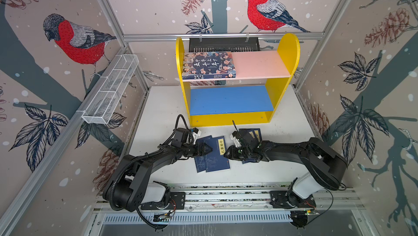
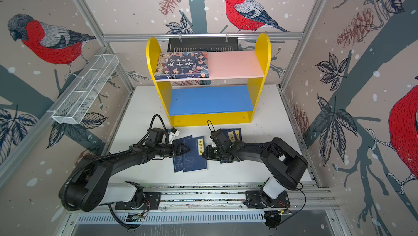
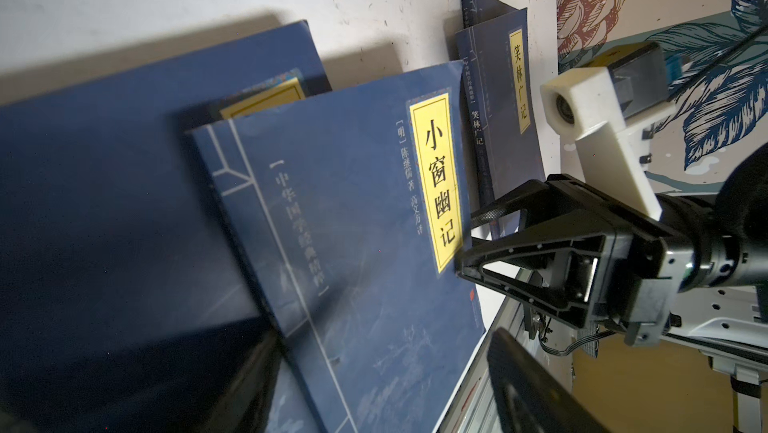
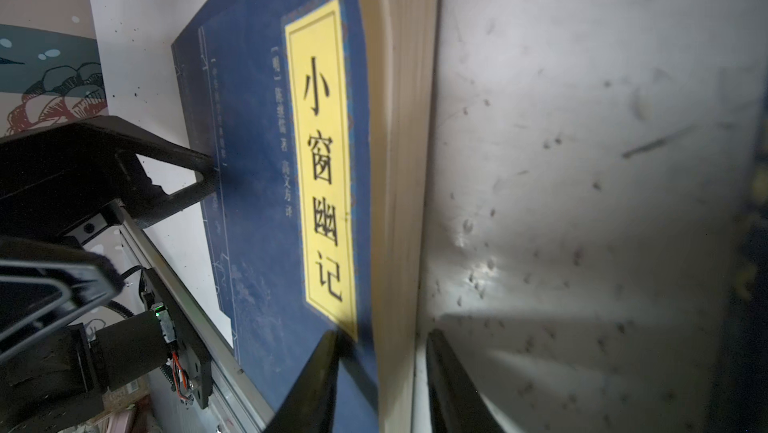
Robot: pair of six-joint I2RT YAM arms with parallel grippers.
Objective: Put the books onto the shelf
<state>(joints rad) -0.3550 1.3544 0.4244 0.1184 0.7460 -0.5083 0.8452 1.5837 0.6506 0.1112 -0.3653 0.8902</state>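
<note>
— How far along?
— One of five shelved. The right tool (image 1: 228, 153) straddles the page edge of the top navy book (image 1: 217, 160) on the tabletop (image 1: 282, 137), clamped or not I can't tell; the left tool (image 1: 209, 150) stands open at its spine
— Further out?
— Three other navy books (image 1: 256, 134) lie near the tools; far ahead, the big book (image 1: 209, 65) lies on the shelf's (image 1: 288, 49) pink board (image 1: 260, 64)
</note>
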